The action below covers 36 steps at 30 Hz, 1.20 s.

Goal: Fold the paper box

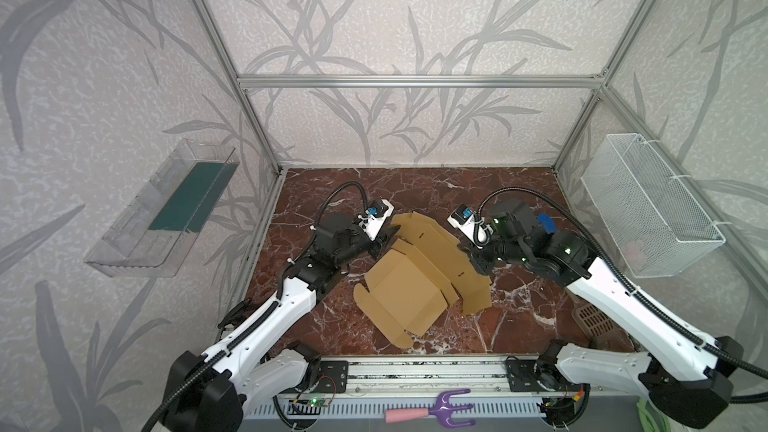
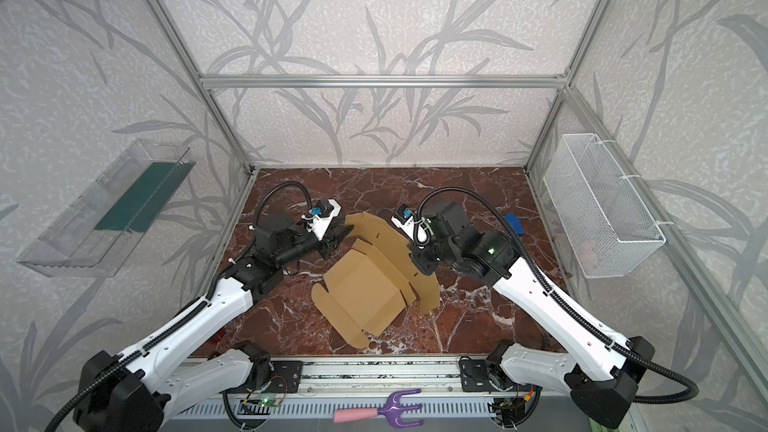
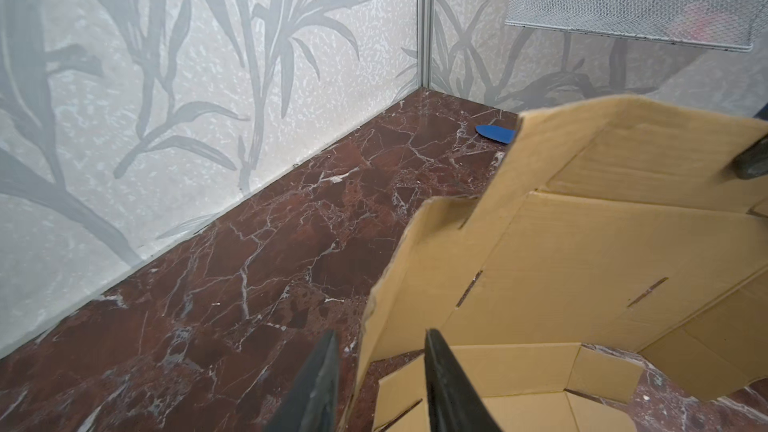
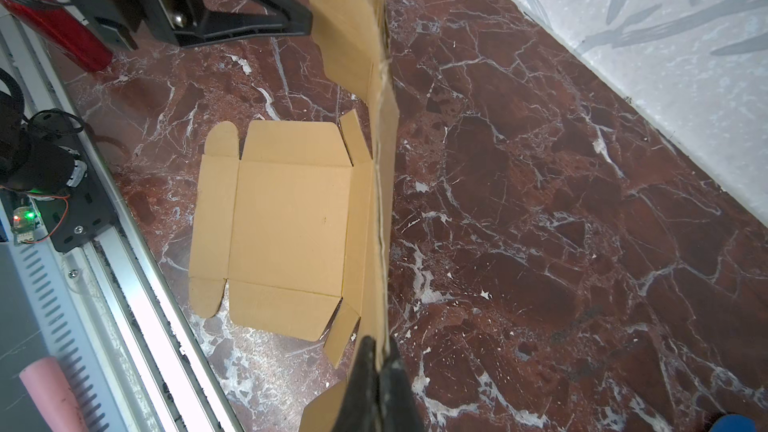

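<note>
The box point(image 1: 403, 292) is laid open in the middle of the worktop point(image 1: 519, 297), base flat, big flap point(image 1: 440, 243) standing up. One flap edge is pinched tight by the right pincer point(image 4: 380, 347). The left pincer point(image 3: 381, 332) is set around the other edge, jaws apart, nothing gripped yet. That edge should be squeezed gently, then the flap bent along its crease, both sides together.

The paper box point(image 1: 399, 297) is plain tan-brown. The worktop point(image 1: 519, 313) is dark red-brown marble veined white. The walls point(image 1: 415, 14) are pale grey with darker grey leaf sprays. The far-right piece point(image 1: 547, 223) is blue; the near hand fork point(image 1: 442, 409) is purple with a pink handle.
</note>
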Each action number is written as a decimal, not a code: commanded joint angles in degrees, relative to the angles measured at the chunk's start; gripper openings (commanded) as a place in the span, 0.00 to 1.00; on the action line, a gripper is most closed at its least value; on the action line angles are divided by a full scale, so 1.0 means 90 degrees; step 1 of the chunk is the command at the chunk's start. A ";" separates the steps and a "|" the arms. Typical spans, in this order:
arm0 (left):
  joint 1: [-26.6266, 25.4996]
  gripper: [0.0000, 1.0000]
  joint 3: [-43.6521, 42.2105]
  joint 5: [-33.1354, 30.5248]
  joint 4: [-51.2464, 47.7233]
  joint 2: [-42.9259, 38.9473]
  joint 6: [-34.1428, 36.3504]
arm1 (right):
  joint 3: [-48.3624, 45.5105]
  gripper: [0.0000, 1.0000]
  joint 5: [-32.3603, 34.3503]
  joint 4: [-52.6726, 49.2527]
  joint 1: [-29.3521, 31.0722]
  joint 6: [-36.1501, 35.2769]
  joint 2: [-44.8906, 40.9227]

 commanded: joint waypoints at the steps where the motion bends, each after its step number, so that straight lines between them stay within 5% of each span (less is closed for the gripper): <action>1: 0.0054 0.35 0.0248 0.0252 0.0186 -0.0014 0.0007 | 0.0031 0.00 -0.0104 -0.0007 0.0061 -0.0092 0.0040; 20: 0.0103 0.24 0.0360 0.0327 -0.0023 0.0078 0.0152 | 0.0006 0.00 -0.0144 0.0000 0.0081 -0.0116 0.0108; 36: 0.0103 0.02 0.0361 0.0255 -0.0098 0.0050 0.0251 | 0.0002 0.00 -0.0180 0.0020 0.0083 -0.0106 0.0138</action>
